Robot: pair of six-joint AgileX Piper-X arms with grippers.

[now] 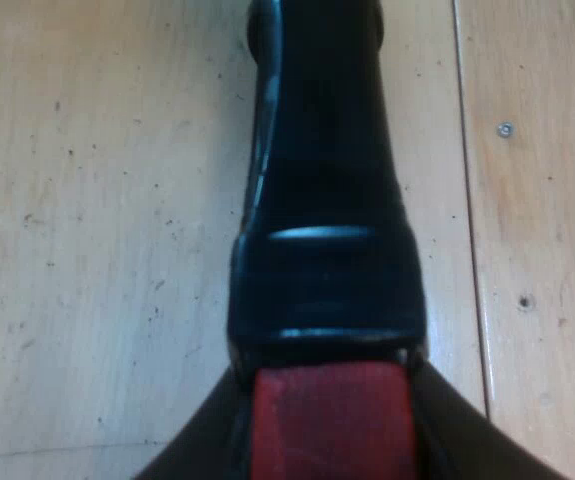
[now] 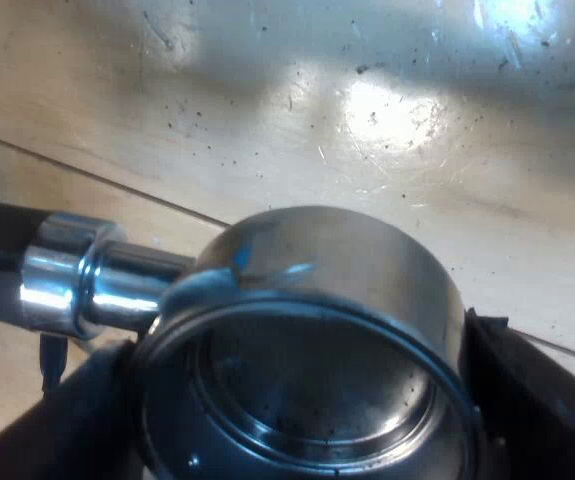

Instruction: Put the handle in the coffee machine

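Your left hand [image 1: 332, 440] pinches the red end [image 1: 332, 415] of the metal holder [image 1: 322, 180]. One black finger [image 1: 202, 450] lies tight against each side of the red tip. The dark handle [image 1: 317, 120] runs away from the hand over the pale wooden tabletop [image 1: 97, 200], alongside a seam [image 1: 472, 250] between two boards. A small screw head [image 1: 505, 129] sits in the board beyond that seam.

Your right hand [image 2: 302, 405] is at the other end of the same holder. Its fingers [image 2: 532, 390] are spread just as wide as the round steel basket [image 2: 327, 260] and press against its opposite walls. The basket's open mouth is turned toward the wrist, and it is empty apart from a few dark specks. A shiny neck [image 2: 97, 285] joins it to the handle. Beyond it lies the scratched, speckled tabletop [image 2: 387, 110]. I cannot tell whether the holder rests on the tabletop or hangs just above it.

The step in hand looks like the pick-up or hand-over, with the holder gripped at both ends and not yet at the machine. Next, one hand probably has to let go, most likely the right, to free the basket. The left can then carry the holder level by its handle, raise the basket to the machine's front and twist it to lock.
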